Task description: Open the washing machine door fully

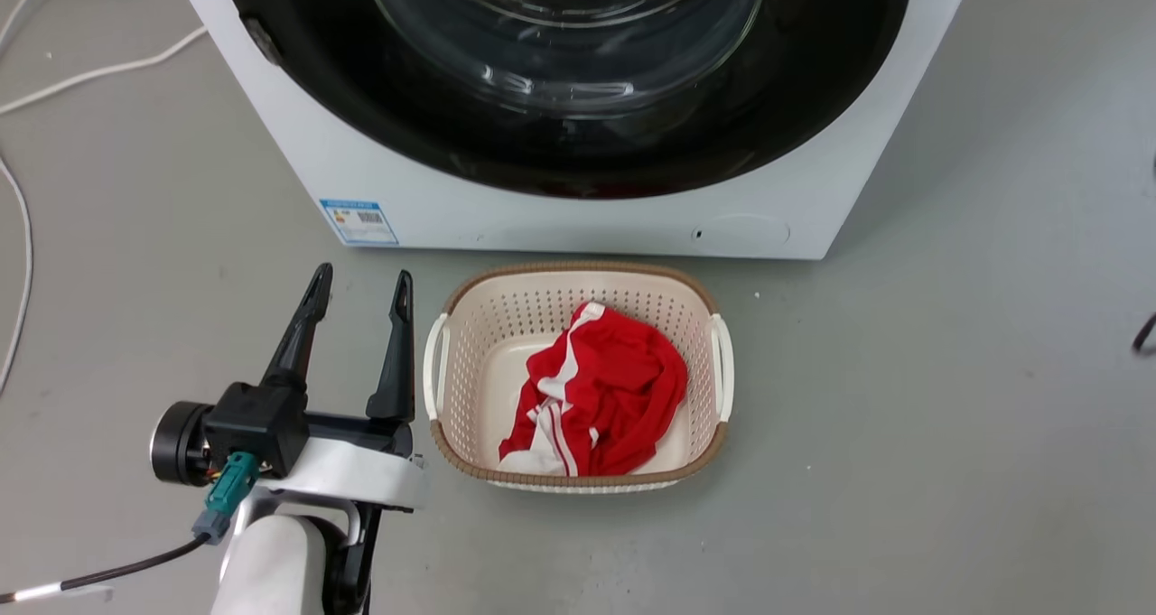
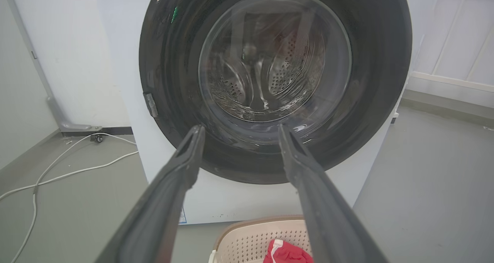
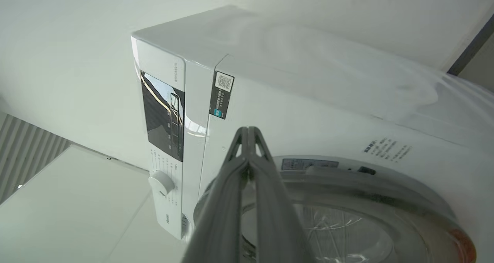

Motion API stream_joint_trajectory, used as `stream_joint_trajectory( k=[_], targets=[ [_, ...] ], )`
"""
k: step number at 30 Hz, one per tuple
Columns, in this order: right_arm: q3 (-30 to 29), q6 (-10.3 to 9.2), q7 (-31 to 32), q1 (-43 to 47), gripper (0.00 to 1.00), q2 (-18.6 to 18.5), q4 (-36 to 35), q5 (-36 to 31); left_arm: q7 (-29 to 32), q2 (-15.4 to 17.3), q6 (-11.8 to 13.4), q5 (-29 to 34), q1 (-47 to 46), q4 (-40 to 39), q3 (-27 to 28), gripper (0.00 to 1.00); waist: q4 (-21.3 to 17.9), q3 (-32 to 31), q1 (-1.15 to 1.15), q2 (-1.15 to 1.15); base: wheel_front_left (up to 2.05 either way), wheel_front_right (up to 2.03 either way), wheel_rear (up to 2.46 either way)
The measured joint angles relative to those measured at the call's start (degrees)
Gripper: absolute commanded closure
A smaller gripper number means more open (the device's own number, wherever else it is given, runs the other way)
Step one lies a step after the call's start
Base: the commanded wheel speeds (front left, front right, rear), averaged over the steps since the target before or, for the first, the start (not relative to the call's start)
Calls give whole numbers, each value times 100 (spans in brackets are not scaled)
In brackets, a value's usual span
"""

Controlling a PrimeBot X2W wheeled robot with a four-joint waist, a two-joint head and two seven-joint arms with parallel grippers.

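In the head view, the big white front-loading washing machine [image 1: 433,191] is standing at the top, and its large round glossy black door [image 1: 768,100] with the bulging clear glass bowl is lying flat against the front. A cream perforated plastic laundry basket [image 1: 578,268] is sitting on the grey floor [image 1: 948,371] just before it, holding a crumpled red and white garment [image 1: 614,389]. The left gripper [image 1: 361,276] is hovering just beside the basket's left handle, fingers spread and empty

In the left wrist view, the left gripper [image 2: 240,128] is pointing at the lower half of the door [image 2: 370,62], apart from it, jaws standing wide

In the right wrist view, the right gripper [image 3: 249,129] is hanging before the upper front of the washing machine [image 3: 308,112], fingers pressed together with nothing between them
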Motion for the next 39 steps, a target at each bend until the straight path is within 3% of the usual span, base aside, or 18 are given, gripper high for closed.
stream_joint_trajectory(
  k=[7,16,28,39],
  targets=[
    [764,0,579,-1748,100,-314,1148,-556,0,-1,-60,-1,-186,-96,32,0,98,398,-1,0,0,0,0],
    [1663,-1,1604,-3110,100,-97,2291,-1304,0,31,-108,-11,-452,-127,14,0,234,846,0,0,0,0,0],
    [1928,-1,1805,-3850,100,130,2994,-1830,0,47,-148,-52,-765,-201,-53,0,379,1354,0,0,0,0,0],
    [1906,-1,2263,-3976,100,157,3005,-1867,0,49,-155,-52,-808,-201,-47,0,389,1467,-1,0,0,0,0]
  ],
)
